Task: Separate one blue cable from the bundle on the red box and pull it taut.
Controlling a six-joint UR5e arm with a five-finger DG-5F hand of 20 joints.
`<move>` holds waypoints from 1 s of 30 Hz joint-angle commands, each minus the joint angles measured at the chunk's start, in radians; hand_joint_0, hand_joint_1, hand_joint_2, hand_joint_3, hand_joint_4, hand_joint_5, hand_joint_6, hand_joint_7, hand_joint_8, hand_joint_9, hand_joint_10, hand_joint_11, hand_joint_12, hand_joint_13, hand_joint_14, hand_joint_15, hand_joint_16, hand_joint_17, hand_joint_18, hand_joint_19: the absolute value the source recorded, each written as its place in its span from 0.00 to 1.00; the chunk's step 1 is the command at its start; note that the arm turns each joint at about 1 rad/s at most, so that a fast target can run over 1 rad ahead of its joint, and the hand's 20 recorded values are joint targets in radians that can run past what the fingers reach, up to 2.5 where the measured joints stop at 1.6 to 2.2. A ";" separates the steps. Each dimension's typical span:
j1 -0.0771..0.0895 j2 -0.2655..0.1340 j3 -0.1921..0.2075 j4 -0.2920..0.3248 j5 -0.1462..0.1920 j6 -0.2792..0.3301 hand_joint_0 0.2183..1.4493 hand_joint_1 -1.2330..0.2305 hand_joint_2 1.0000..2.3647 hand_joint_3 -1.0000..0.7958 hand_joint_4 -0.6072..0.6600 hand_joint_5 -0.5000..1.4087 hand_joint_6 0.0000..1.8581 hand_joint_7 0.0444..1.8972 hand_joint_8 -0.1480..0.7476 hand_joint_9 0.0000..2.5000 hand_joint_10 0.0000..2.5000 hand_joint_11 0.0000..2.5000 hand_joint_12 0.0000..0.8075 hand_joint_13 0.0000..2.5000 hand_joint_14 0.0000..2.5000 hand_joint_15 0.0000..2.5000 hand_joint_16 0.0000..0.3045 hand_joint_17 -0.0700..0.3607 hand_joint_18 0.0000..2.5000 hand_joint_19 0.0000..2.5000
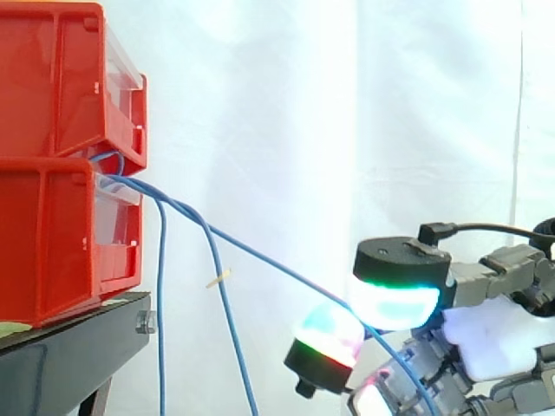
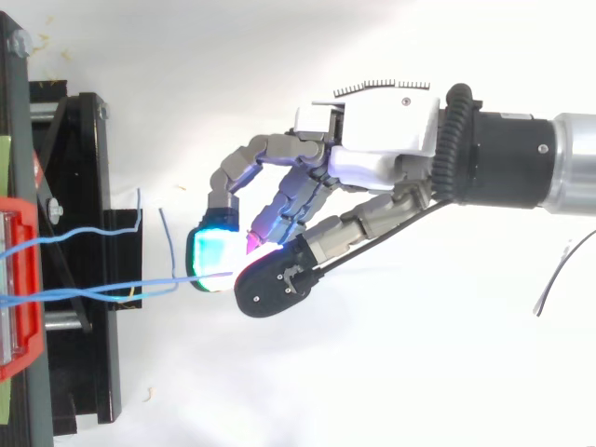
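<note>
The robot hand [image 2: 377, 135] is closed in a pinch on one blue cable [image 1: 277, 270]. Its fingers are curled, and two glowing pads [image 1: 395, 303] meet on the cable's run. The pads cover the contact itself, so the grip looks firm but I cannot be sure. The pinch sits partway along the cable, probably so that any pull takes up slack.

In the top view the arm comes in from the right with the wrist level. The fingers point toward the bins and the thumb lies over the cable line. In the side view the robot hand sits low, below the cable's anchor.

From the pads the held cable climbs leftward in a nearly straight line with a slight bow, so it seems close to taut. Near the bins it still crosses one of the two loose cables [image 1: 161, 303], which hang down just beside the black stand [image 1: 78, 338]. All three come out of the gap between the stacked red bins [image 1: 52, 225].
</note>
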State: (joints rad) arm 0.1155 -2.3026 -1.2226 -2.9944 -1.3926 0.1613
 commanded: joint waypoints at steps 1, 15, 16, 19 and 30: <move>0.000 0.008 0.000 -0.057 0.001 -0.022 0.32 0.25 0.01 0.45 0.49 0.25 0.48 0.49 0.47 0.39 0.00 0.13 0.50 0.37 0.01 0.17 0.17 0.43 0.25 0.19; 0.003 0.034 0.000 -0.118 0.018 -0.085 0.32 0.24 0.01 0.46 0.51 0.25 0.48 0.49 0.50 0.41 0.00 0.14 0.50 0.37 0.01 0.18 0.17 0.43 0.25 0.19; 0.003 0.034 0.000 -0.118 0.018 -0.086 0.32 0.24 0.01 0.46 0.51 0.25 0.48 0.49 0.50 0.41 0.01 0.14 0.50 0.37 0.01 0.18 0.17 0.43 0.25 0.19; 0.004 0.034 0.000 -0.113 0.018 -0.091 0.32 0.24 0.01 0.46 0.51 0.25 0.48 0.49 0.50 0.41 0.01 0.14 0.50 0.37 0.01 0.18 0.17 0.43 0.25 0.19; 0.007 0.034 0.000 -0.078 0.018 -0.091 0.32 0.24 0.01 0.46 0.51 0.25 0.48 0.49 0.51 0.42 0.01 0.14 0.50 0.37 0.01 0.18 0.17 0.43 0.25 0.19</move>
State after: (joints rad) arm 0.1221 -2.2687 -1.2226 -3.0796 -1.3744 0.0706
